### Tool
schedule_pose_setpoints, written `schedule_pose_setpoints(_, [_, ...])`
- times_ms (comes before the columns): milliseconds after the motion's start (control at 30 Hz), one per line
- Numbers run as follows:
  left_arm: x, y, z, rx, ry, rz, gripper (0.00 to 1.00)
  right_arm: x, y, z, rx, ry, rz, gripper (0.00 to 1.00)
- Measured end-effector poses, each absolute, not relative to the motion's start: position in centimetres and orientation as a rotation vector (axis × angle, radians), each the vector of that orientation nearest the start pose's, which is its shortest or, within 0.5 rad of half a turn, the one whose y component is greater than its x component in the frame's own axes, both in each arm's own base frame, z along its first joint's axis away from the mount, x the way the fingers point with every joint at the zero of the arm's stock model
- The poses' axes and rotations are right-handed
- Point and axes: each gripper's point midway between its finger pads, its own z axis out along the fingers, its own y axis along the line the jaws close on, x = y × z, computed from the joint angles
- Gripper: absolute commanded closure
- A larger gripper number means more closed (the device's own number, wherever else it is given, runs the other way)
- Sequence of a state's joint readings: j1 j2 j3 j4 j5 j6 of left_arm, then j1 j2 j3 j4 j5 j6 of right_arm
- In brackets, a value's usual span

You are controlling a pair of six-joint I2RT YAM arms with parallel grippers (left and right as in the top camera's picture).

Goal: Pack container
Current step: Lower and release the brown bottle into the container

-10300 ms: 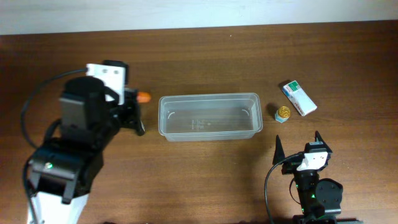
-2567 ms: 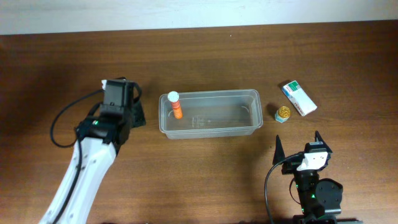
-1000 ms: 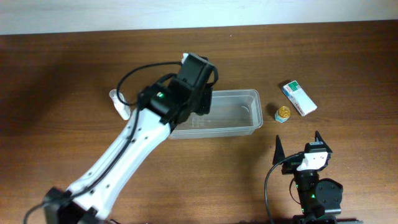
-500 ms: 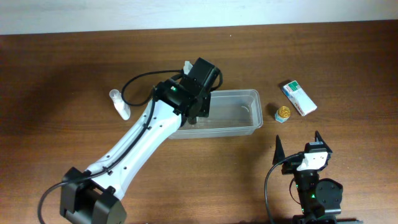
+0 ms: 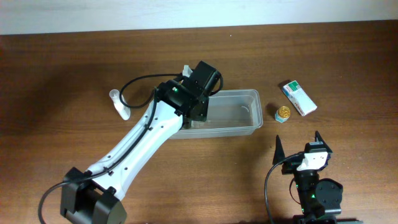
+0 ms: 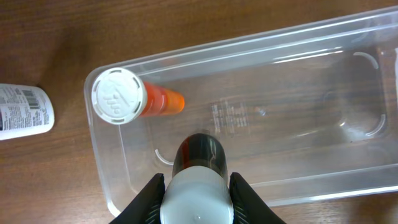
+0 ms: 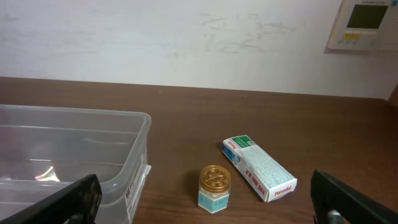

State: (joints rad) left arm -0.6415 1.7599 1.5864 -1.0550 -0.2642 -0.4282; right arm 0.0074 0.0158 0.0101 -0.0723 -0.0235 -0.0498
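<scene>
The clear plastic container point(image 5: 249, 94) lies mid-table and also shows in the left wrist view point(image 6: 249, 46) and the right wrist view point(image 7: 127, 118). An orange bottle with a white cap point(image 6: 134, 99) stands tilted at its left end; my arm hides it in the overhead view. My left gripper point(image 5: 200, 113) hangs over the container's left half. It is shut on a small dark bottle with a white end point(image 6: 198, 180). My right gripper point(image 5: 298, 144) is open and empty near the table's front edge, apart from everything.
A white bottle point(image 5: 119, 104) lies on the table left of the container. A small gold-lidded jar point(image 5: 283, 113) and a white-and-green box point(image 5: 298, 98) sit to the container's right; both show in the right wrist view, the jar point(image 7: 213, 186) and the box point(image 7: 258, 168).
My left gripper has moved over the container's left half with the dark bottle in it. The right arm has not moved.
</scene>
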Motion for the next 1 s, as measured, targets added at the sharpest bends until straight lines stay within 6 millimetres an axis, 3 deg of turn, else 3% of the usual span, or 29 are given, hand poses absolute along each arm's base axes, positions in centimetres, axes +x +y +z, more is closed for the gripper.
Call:
schedule_pose_setpoints(600, [34.7, -19.9, 16.3, 0.223, 2.718, 0.087, 0.95, 24.6, 0.6, 15.7, -0.065, 1.648, -0.013, 0.02])
schedule_pose_setpoints(867, [36.0, -17.2, 18.5, 0.117, 2.685, 0.020, 0.95, 24.6, 0.6, 15.7, -0.065, 1.648, -0.013, 0.01])
schedule_pose_setpoints(1000, [36.4, -16.2, 18.7, 0.106, 2.704, -0.048, 0.95, 24.6, 0.6, 15.7, -0.064, 1.648, -0.012, 0.02])
